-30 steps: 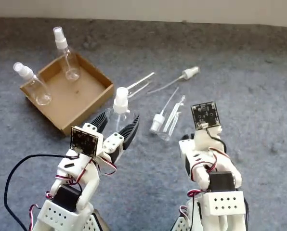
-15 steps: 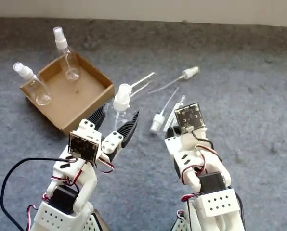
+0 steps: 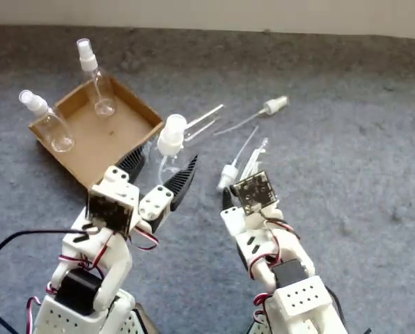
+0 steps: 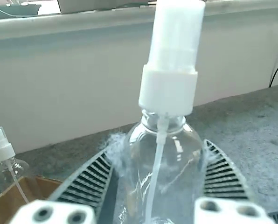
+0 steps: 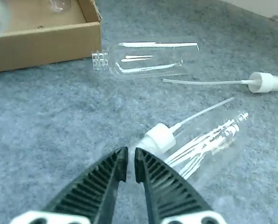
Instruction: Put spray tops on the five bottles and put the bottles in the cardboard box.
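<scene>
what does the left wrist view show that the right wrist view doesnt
Only left wrist: the left gripper shut on a capped bottle, a pale wall behind. Only right wrist: the right gripper, shut and empty, two uncapped bottles lying on the carpet and two loose spray tops. Both: the box and grey carpet.

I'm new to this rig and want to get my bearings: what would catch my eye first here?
The left gripper stands out, its jaws clamped on an upright clear bottle with a white spray top, beside the cardboard box. Two more capped bottles stand in the box. The right gripper hangs just above a loose spray top lying by an uncapped bottle on the grey carpet.
</scene>
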